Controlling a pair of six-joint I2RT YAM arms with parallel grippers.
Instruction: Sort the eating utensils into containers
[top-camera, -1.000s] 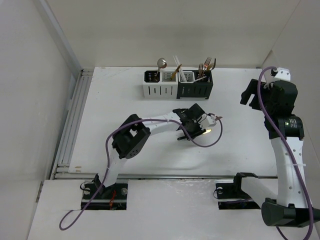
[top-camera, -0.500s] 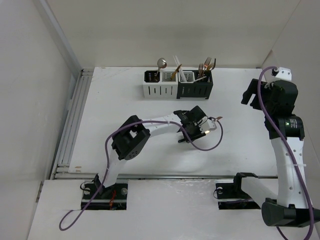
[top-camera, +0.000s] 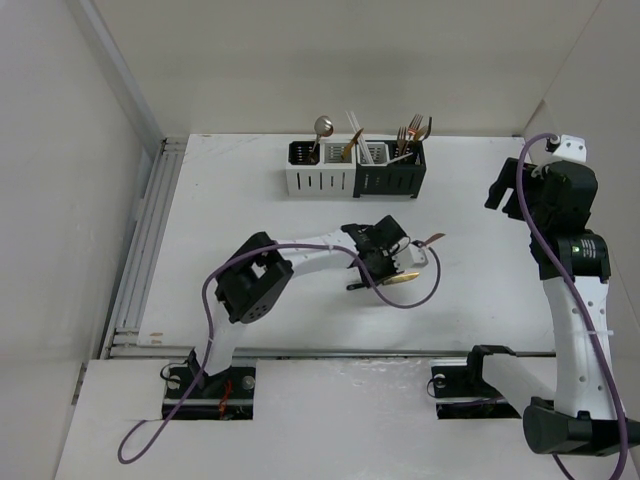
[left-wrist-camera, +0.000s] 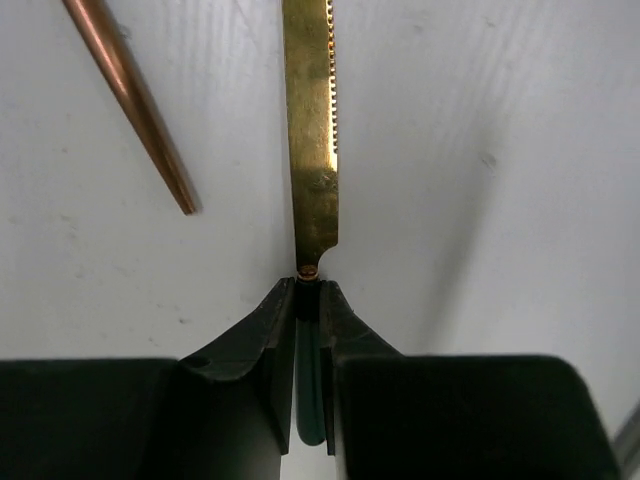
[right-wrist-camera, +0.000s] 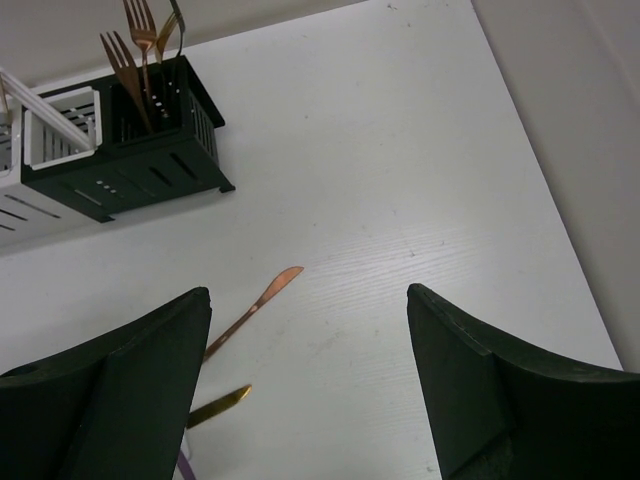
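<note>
1. Left gripper (top-camera: 385, 271) has pulled back a bit toward the near edge vs a sec ago and rolled over. The gold knife (top-camera: 408, 278) now pokes out from under it w/ the blade showing; b4 I could barely see it.
2. Wrist cam on that gold knife (left-wrist-camera: 310, 130): serrated blade runs straight away from the left gripper (left-wrist-camera: 308, 300). Jaws are pinched tight on the dark handle right behind the base of the blade. Can't tell if the blade is resting on the table (top-camera: 230, 220) or just off it.
3. Copper knife (top-camera: 432, 240) lies flat on the table just beside the gold one, not touching afaict. Its thin end shows up top left in the left wrist cam (left-wrist-camera: 135, 110). From the right wrist cam (right-wrist-camera: 255, 305) its tip points toward the far right.
4. Containers (top-camera: 355, 178) sit in a row at the far side, well apart from both knives, white pair on the left, black pair on the right. Spoon (top-camera: 322, 126) stands in the leftmost one, pale chopsticks (top-camera: 353, 122) around the middle, forks (top-camera: 413, 130) in the rightmost black one.
5. Right gripper (right-wrist-camera: 308, 300) is up high over the right side of the table, same spot as b4. Jaws are spread wide w/ nothing between them.
</note>
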